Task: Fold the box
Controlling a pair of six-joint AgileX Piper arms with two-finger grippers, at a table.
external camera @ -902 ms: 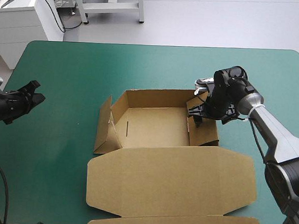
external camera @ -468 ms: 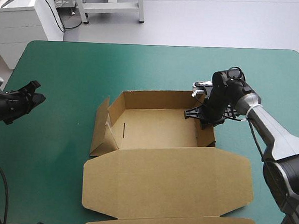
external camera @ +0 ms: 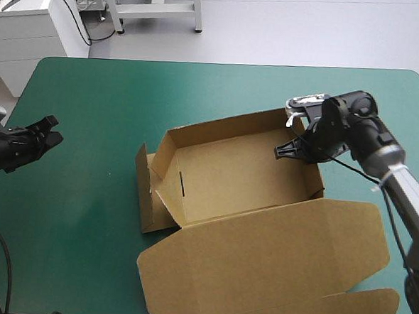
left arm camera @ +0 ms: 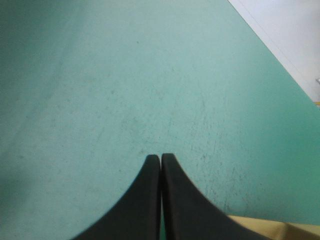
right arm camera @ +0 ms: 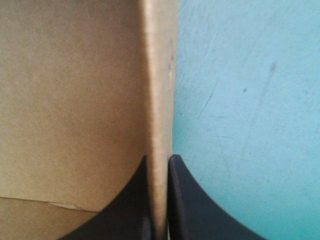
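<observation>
Step in hand: lifting the box by its right wall (external camera: 316,179). The box (external camera: 222,175), an open tray, is right of the counter's (external camera: 93,86) centre. The right pincer (external camera: 295,149) is clamped on that wall. The left pincer (external camera: 49,131), pressed together, hovers at the left edge. Next, likely: lift the box higher, still gripping the wall.

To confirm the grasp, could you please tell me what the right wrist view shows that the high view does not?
Only the right wrist view: the right claw shut on the edge of the brown cardboard box's wall, one black finger each side. Only the high view: the whole box as an open tray, its lid lying flat, and the left claw by the table's left edge. Both: that right wall and the teal-green table cover.
</observation>
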